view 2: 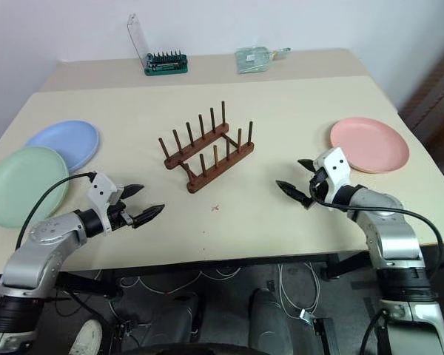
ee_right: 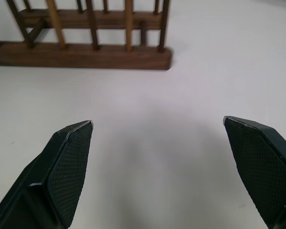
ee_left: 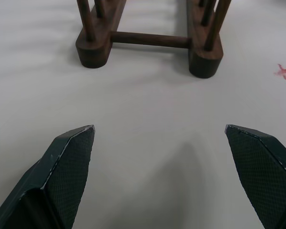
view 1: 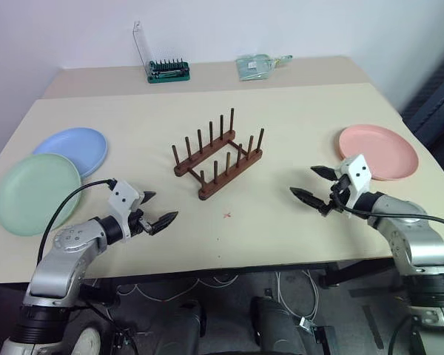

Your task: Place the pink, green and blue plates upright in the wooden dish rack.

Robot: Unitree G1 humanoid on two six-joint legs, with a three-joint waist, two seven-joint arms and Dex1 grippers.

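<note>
The wooden dish rack (view 1: pixel 217 155) stands empty mid-table, also seen in the wrist views (ee_left: pixel 148 40) (ee_right: pixel 86 55). At the left edge the blue plate (view 1: pixel 74 150) lies flat, with the green plate (view 1: pixel 35 192) overlapping its near side. Flat at the right edge rests the pink plate (view 1: pixel 378 151). My left gripper (view 1: pixel 155 209) hovers open over the table's near left, pointing toward the rack, fingers (ee_left: pixel 69 162) empty. On the near right, my right gripper (view 1: pixel 314 183) hangs open and empty, left of the pink plate.
A green tool holder (view 1: pixel 168 71) with a clear lid and a clear bag (view 1: pixel 255 66) sit on the far table. A small red mark (view 1: pixel 227 215) is on the tabletop in front of the rack. The table's front edge lies just below both grippers.
</note>
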